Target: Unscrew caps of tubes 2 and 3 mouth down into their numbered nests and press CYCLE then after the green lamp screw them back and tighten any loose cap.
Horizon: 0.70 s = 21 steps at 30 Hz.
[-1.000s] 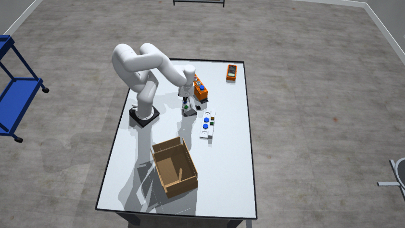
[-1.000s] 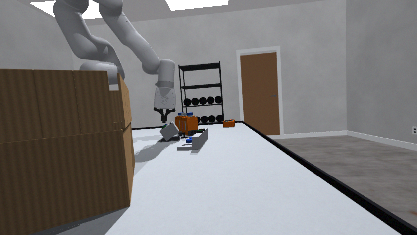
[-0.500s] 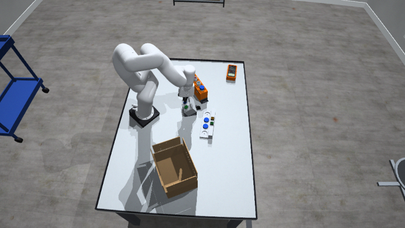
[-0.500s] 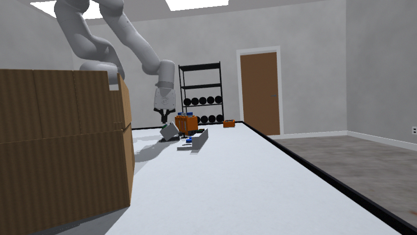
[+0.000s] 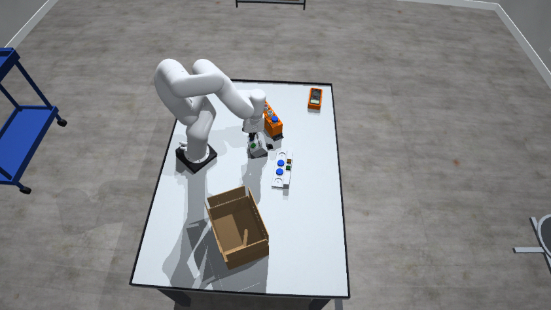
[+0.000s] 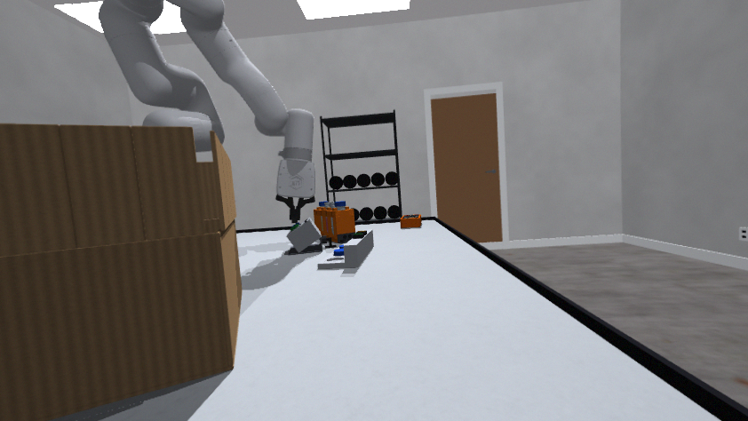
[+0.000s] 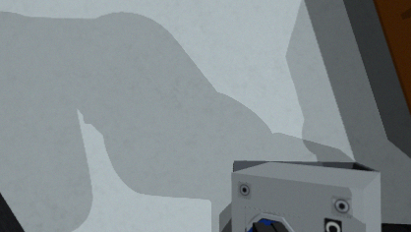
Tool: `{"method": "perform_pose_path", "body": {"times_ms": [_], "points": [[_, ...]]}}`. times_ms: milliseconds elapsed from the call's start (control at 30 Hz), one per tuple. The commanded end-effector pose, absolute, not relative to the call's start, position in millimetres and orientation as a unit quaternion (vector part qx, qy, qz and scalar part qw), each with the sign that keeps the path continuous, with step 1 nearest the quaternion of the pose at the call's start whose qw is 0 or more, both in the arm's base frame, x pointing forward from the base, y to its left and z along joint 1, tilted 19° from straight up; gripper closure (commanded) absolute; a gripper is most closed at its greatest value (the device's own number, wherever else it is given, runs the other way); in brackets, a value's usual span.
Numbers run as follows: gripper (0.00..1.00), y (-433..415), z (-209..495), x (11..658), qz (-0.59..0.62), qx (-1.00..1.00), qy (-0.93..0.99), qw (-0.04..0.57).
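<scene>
My gripper (image 5: 252, 136) (image 7: 265, 226) is shut and empty. It points down onto the top of the grey key housing (image 5: 257, 148), right above the blue CYCLE key, which shows only at the bottom edge of the wrist view. The green READY key (image 5: 252, 145) lies just in front of the fingers. The orange decapping station (image 5: 273, 123) stands right beside the housing, with one blue cap (image 5: 274, 119) on its near tube and open tubes behind it. The white cap tray (image 5: 283, 168) holds two blue caps (image 5: 280, 167) in its middle nests. Its lamps (image 5: 288, 164) look dim.
An open cardboard box (image 5: 237, 226) stands on the near half of the table and fills the left of the exterior view (image 6: 115, 261). An orange meter (image 5: 315, 98) lies at the far right corner. The arm's base (image 5: 195, 155) is at the left edge.
</scene>
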<state>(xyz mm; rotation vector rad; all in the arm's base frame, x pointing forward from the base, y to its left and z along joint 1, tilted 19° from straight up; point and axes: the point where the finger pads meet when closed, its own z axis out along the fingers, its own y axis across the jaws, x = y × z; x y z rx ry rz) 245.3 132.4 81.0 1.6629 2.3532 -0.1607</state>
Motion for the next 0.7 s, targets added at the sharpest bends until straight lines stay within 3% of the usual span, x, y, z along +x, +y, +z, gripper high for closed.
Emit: {"method": "perform_pose_path", "body": {"times_ms": [0, 667], "points": [[1.0, 133.4, 81.3, 246.4, -0.054, 0.571, 0.809, 0.128], [1.0, 133.6, 82.2, 246.2, -0.054, 0.571, 0.809, 0.128]]}}
